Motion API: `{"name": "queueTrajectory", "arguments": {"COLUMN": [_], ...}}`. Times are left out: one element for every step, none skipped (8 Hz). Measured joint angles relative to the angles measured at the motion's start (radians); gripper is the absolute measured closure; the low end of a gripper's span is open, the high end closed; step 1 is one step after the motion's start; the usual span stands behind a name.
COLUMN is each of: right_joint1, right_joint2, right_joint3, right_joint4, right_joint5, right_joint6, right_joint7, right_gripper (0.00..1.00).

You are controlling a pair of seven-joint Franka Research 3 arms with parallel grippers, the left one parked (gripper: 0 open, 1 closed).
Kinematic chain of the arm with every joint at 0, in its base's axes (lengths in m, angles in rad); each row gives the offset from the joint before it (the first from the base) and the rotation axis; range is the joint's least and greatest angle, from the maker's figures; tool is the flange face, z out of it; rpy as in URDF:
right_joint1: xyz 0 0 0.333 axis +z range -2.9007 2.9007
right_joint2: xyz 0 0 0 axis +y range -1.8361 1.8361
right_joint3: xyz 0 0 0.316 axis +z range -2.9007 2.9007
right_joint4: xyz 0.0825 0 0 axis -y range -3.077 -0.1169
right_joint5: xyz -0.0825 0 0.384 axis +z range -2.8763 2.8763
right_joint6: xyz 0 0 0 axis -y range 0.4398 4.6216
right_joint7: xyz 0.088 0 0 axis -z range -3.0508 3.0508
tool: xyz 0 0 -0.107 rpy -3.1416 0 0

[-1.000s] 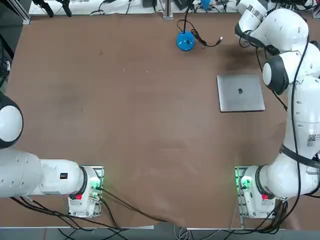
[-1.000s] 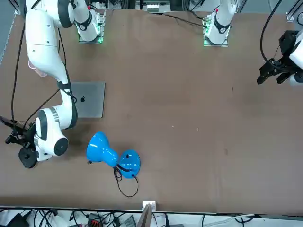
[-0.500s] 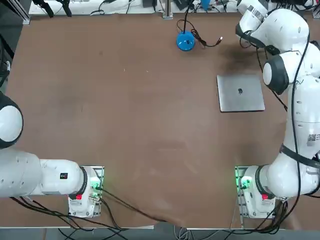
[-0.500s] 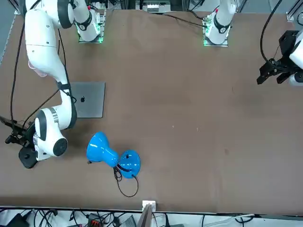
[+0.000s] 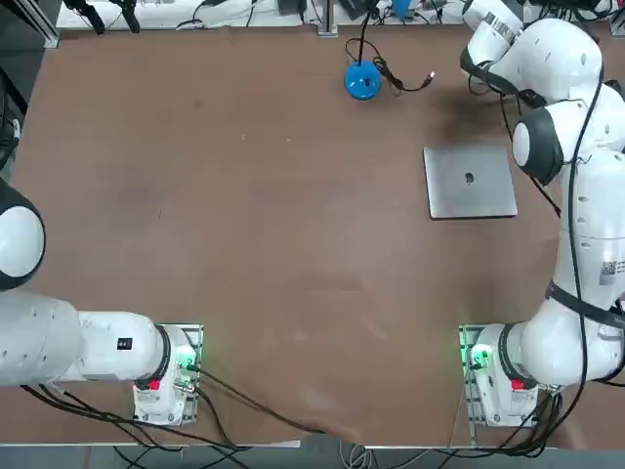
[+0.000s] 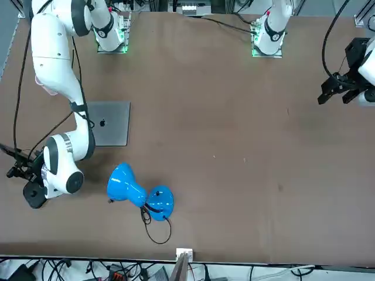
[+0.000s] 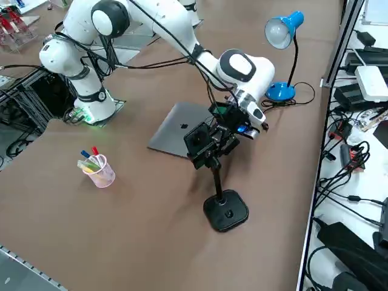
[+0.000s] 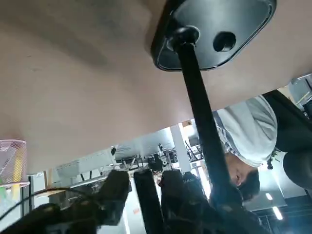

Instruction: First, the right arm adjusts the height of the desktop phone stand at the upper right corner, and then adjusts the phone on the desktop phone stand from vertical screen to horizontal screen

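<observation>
While my right gripper [image 7: 213,144] sits at the desktop phone stand [image 7: 225,209] head near the bench's far right corner | fingers: cannot tell | risk: hard push tips stand.

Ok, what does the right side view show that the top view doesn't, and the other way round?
Only the right side view: the stand, its base on the table and its pole upright, the right hand up at its head, and a pink cup with pens. From above, the right arm covers that corner. Only the top view: the parked left arm. Both: the right arm, the laptop and the blue lamp.
</observation>
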Motion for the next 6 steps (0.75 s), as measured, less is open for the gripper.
{"name": "queueTrajectory", "arguments": {"right_joint1": [0.0, 0.001, 0.002, 0.002, 0.003, 0.005], "right_joint2": [0.0, 0.0, 0.0, 0.0, 0.0, 0.0], "right_joint3": [0.0, 0.0, 0.0, 0.0, 0.0, 0.0], "right_joint4": [0.001, 0.004, 0.011, 0.018, 0.023, 0.028], "right_joint5": [0.0, -0.001, -0.001, -0.001, -0.001, -0.001], "right_joint6": [0.0, 0.001, 0.002, 0.002, 0.002, 0.003], "right_joint7": [0.0, 0.0, 0.0, 0.0, 0.0, 0.0], "right_gripper": [0.59, 0.66, 0.68, 0.69, 0.7, 0.71]}}
